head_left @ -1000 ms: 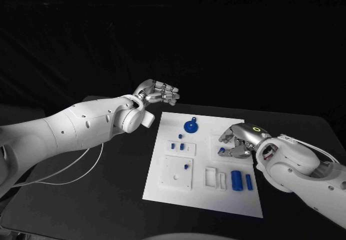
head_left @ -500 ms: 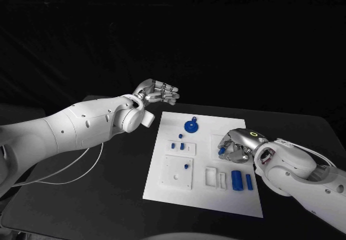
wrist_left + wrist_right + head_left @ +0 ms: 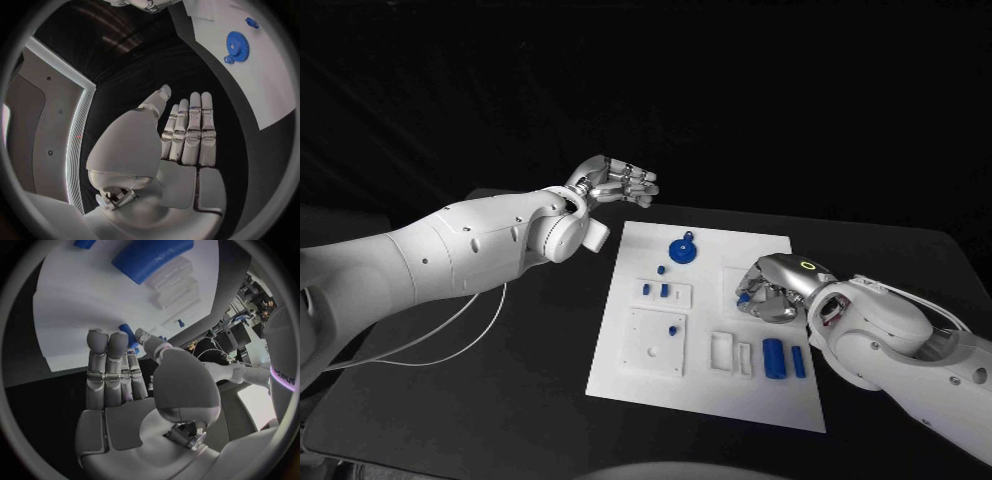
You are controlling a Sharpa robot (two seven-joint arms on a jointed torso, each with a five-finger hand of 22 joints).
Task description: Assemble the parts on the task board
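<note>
Fingers [image 3: 109,360] of the right hand [image 3: 773,288] are reaching down close together onto the task board [image 3: 711,395], their tips meeting a small blue peg [image 3: 127,333] near the board's right edge; whether the peg is pinched or only touched, I cannot tell. In the head view this hand is sitting right of centre, bent over the board's right side.

Just below it in the frame, two blue bars [image 3: 773,358] are lying side by side beside a white slotted holder [image 3: 723,352]. Left of those, a square white block [image 3: 653,343] is carrying a small blue piece [image 3: 675,330], and above it a smaller white block [image 3: 661,291] is holding two short blue pegs [image 3: 665,290]. A blue gear [image 3: 682,251] is lying near the board's top edge.

Off the board's upper left corner, the left hand [image 3: 616,183] is hovering above the black table [image 3: 516,400], fingers loosely curled, holding nothing.
</note>
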